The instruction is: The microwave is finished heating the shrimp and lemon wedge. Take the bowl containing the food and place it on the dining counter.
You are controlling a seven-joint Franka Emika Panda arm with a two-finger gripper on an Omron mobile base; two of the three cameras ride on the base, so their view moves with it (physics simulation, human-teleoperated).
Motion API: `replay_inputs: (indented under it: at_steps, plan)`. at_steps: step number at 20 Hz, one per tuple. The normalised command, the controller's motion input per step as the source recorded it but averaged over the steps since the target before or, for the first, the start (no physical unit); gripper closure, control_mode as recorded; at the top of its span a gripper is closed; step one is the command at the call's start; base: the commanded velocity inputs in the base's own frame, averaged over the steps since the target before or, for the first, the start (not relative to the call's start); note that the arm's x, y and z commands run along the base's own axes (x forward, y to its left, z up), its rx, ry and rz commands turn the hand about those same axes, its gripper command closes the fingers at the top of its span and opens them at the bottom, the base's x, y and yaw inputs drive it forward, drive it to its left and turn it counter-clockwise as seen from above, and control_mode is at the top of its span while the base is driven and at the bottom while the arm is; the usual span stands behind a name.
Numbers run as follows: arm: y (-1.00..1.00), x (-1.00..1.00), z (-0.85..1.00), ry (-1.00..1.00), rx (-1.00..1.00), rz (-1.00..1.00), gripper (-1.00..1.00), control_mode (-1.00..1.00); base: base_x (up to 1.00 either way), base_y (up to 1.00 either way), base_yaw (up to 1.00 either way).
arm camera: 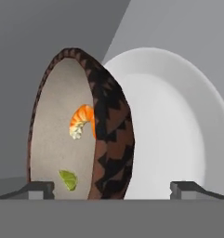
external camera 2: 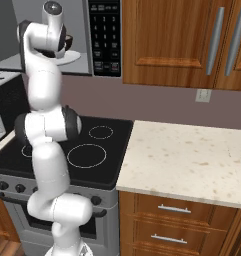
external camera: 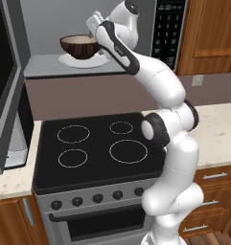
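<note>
Arm raised and extended forward, wrist rolled sideways; gripper (arm camera: 111,188) with fingers spread wide apart, holding nothing.

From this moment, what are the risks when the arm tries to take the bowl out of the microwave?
1. The end effector is open with the bowl rim between its fingertips; a shallow pinch might slip.
2. The bowl sits on the white turntable plate, which could be dragged along.
3. The shrimp and lemon wedge lie loose inside, so tilting the bowl could spill them onto the stovetop below.
</note>
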Motion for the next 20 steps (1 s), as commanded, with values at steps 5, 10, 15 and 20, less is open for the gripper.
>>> replay_inputs:
  at_steps: [5, 10, 15, 20]
  plan:
    - [0.01, 0.07, -0.06, 0.0, 0.0, -0.01, -1.0, -1.0, 0.0, 0.0, 0.0]
    - [0.0, 0.0, -0.21, 0.0, -0.01, 0.0, -1.0, -1.0, 0.0, 0.0, 0.0]
    - [0.0, 0.0, -0.23, 0.0, -0.02, 0.0, -1.0, -1.0, 0.0, 0.0, 0.0]
    - [0.02, 0.0, -0.18, 0.0, 0.0, 0.0, 1.0, -1.0, 0.0, 0.0, 0.0]
